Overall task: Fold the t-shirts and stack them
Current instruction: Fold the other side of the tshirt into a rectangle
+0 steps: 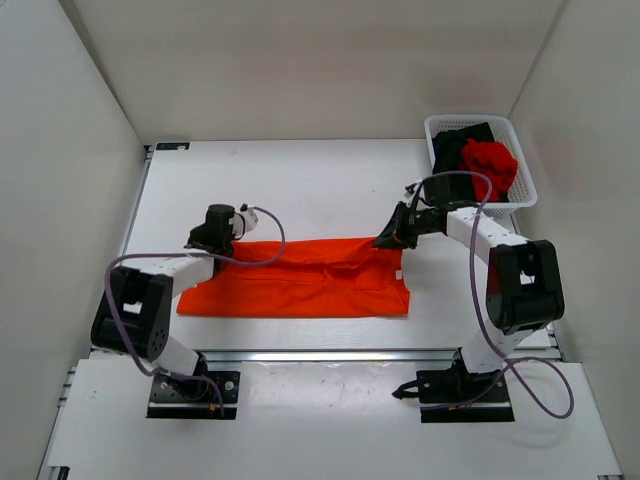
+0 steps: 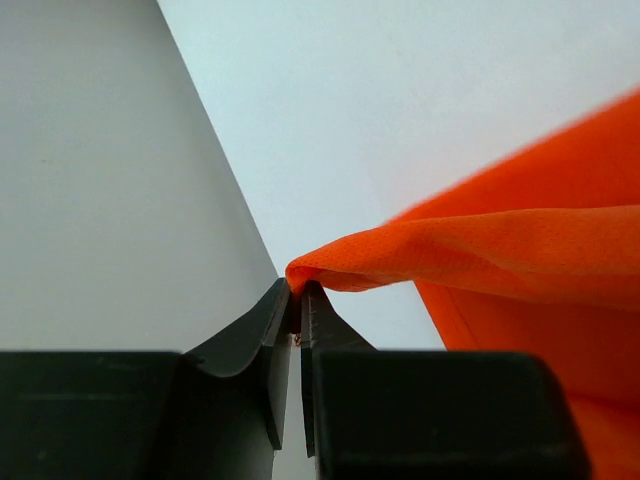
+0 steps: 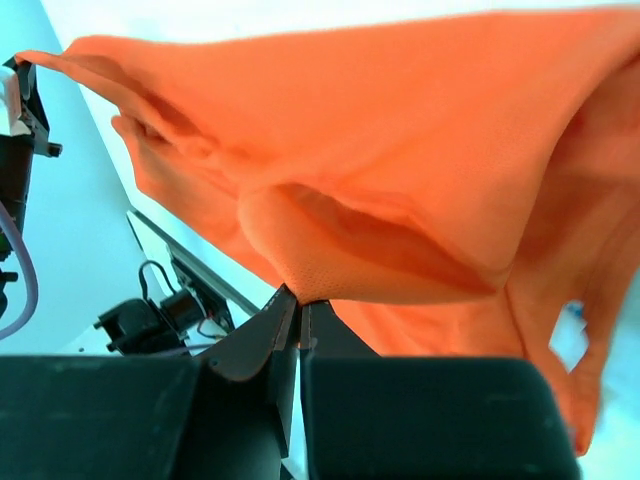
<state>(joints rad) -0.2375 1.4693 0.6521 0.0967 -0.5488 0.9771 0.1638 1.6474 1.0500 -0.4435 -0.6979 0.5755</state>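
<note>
The orange t-shirt (image 1: 300,285) lay spread mid-table (image 1: 300,180), its far edge lifted at 2 points by the left gripper (image 2: 297,300) and right gripper (image 3: 298,305), both clamped on it, with the red t-shirt (image 1: 490,165) and black t-shirt (image 1: 455,148) bunched in the white basket (image 1: 528,180) at the far right.
</note>
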